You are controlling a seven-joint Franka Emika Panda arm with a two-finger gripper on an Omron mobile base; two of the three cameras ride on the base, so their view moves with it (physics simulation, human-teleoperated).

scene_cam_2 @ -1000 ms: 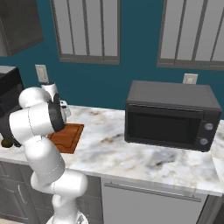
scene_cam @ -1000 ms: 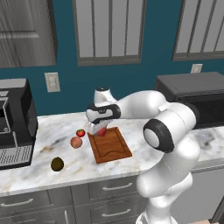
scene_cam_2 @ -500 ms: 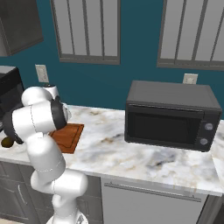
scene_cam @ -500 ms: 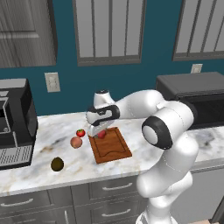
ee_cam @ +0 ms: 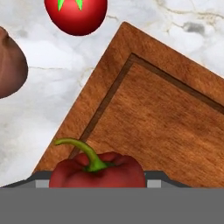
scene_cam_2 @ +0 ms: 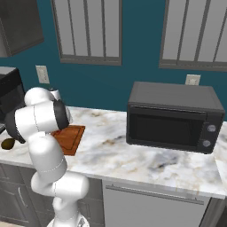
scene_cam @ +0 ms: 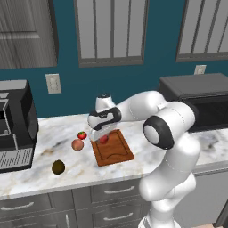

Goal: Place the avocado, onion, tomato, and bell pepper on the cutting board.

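Observation:
My gripper (scene_cam: 103, 136) is shut on the bell pepper (scene_cam: 104, 139), a dull red lobed pepper with a curved green stem (ee_cam: 98, 168), low over the far left corner of the reddish-brown cutting board (scene_cam: 114, 152) (ee_cam: 166, 122) (scene_cam_2: 71, 139). Whether the pepper touches the wood I cannot tell. The bright red tomato (scene_cam: 82, 135) (ee_cam: 75, 15) lies on the counter just left of the board. The peach-pink onion (scene_cam: 77, 144) (ee_cam: 11, 63) sits beside it, nearer the front. The dark avocado (scene_cam: 58, 167) (scene_cam_2: 8, 143) rests further left, near the counter's front edge.
A black coffee machine (scene_cam: 13, 129) stands at the left end of the marble counter. A dark microwave (scene_cam: 200, 107) (scene_cam_2: 173, 117) stands to the right against the blue wall. Open marble lies between the board and the microwave.
The gripper has come down with the bell pepper toward the board's far left corner. The tomato, onion and avocado have stayed put.

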